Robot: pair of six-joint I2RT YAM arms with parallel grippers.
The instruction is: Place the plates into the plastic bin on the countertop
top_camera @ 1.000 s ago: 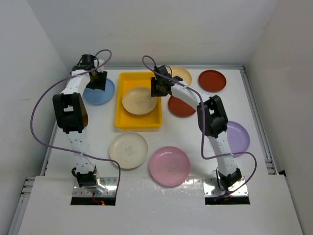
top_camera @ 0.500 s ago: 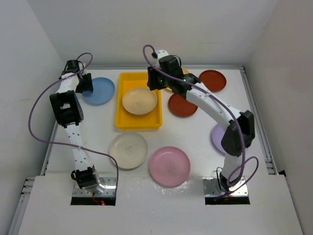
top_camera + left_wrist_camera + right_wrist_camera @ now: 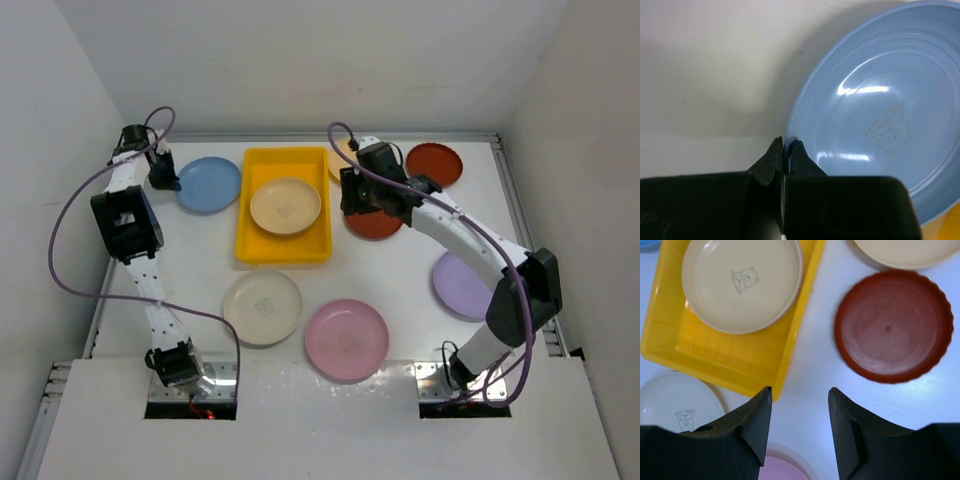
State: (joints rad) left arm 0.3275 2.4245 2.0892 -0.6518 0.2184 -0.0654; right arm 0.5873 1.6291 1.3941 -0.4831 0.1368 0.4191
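Note:
The yellow plastic bin [image 3: 258, 247] [image 3: 796, 330] holds one tan plate [image 3: 285, 205] [image 3: 742, 285]. Left of it lies a light blue plate [image 3: 212, 184] [image 3: 880, 115]. My left gripper [image 3: 166, 181] [image 3: 786, 145] is shut on that plate's left rim. My right gripper [image 3: 360, 197] [image 3: 800, 392] hangs open and empty over the countertop [image 3: 400, 290], between the bin and a dark red plate [image 3: 377, 222] [image 3: 892, 325]. Other plates lie around: cream [image 3: 262, 307], pink [image 3: 347, 339], purple [image 3: 462, 285], a second dark red one [image 3: 435, 165] and a tan one [image 3: 905, 252].
White wall panels close in the left, back and right. The left arm's purple cable [image 3: 75, 215] loops out toward the left wall. A metal edge strip [image 3: 525, 240] runs along the right side. The right arm stretches past the purple plate's right edge.
My left gripper has moved to the blue plate's left rim and shut on it. My right arm has drawn back from the bin to the right, uncovering the purple plate.

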